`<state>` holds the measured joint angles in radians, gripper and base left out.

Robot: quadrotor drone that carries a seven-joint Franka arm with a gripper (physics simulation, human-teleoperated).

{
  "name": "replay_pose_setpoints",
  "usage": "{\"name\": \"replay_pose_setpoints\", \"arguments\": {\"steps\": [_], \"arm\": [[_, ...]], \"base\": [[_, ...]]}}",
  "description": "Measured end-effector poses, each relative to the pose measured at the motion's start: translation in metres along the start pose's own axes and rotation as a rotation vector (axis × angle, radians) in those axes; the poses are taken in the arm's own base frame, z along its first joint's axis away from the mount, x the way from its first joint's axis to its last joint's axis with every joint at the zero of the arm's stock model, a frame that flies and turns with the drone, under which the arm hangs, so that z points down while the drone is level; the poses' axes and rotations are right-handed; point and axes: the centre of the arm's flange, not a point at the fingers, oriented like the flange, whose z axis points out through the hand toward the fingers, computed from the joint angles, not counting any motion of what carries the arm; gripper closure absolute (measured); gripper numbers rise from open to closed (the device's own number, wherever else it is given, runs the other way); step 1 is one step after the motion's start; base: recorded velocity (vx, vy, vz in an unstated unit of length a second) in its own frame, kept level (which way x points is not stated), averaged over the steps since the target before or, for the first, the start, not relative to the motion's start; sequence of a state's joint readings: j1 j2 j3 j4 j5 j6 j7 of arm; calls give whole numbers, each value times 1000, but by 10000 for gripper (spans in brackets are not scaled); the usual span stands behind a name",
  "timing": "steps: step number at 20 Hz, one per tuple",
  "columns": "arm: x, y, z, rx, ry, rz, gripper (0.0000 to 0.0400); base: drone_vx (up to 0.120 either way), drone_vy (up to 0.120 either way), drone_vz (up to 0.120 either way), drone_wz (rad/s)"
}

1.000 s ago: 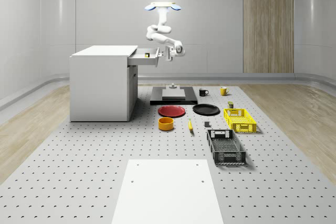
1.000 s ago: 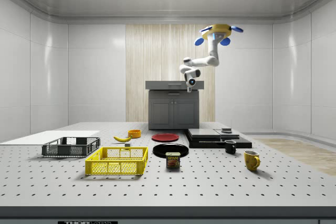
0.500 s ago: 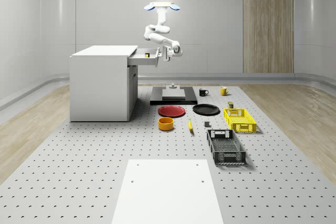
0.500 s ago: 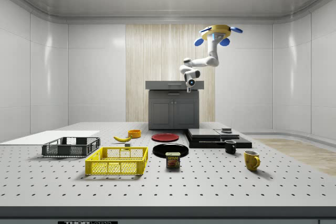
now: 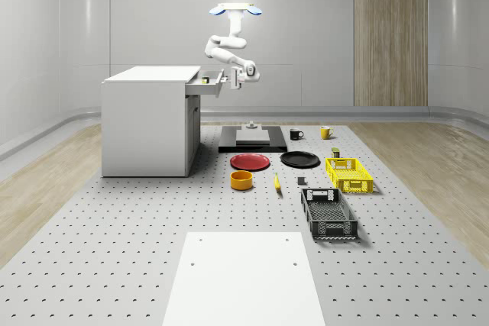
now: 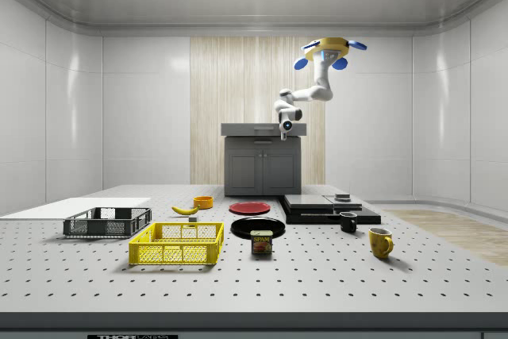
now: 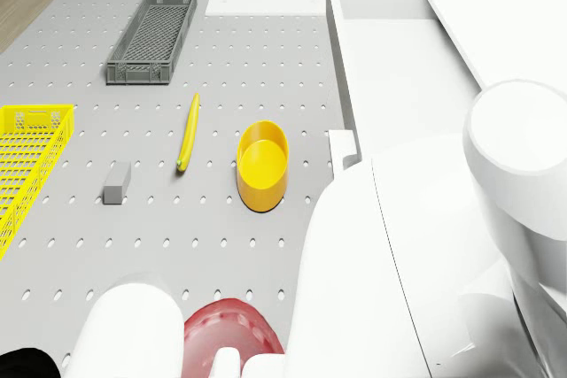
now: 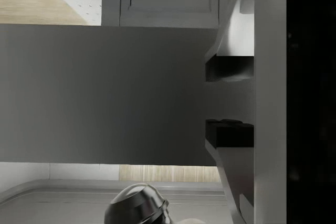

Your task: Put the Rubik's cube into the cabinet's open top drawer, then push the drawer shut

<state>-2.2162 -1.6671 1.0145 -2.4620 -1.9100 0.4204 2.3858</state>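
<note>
The gripper (image 8: 228,100) has its two fingers (image 8: 228,69) a little way apart, and there is nothing between them. Right in front of the fingers is a flat grey wall, which I think is the front of the drawer (image 5: 212,85). In the whole-scene view the gripper sits right at that front, touching it or almost touching it.

The drawer still sticks out a good way from the cabinet (image 5: 145,120). A tiny yellow bit shows inside it, just past the gripper. I take that for the Rubik's cube (image 5: 206,78), so it looks like the cube is already in.

So the step now is pushing the drawer shut. The next move is a straight, level push toward the cabinet until the front sits flat.

The drone (image 5: 238,10) hovers high up, beside the cabinet on the drawer's side, with the arm bent down to the drawer.
</note>
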Motion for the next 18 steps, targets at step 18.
{"name": "replay_pose_setpoints", "arguments": {"steps": [18], "arm": [[-4, 4, 78, -2, 0, 16, 295]], "base": [[0, -24, 0, 0]]}}
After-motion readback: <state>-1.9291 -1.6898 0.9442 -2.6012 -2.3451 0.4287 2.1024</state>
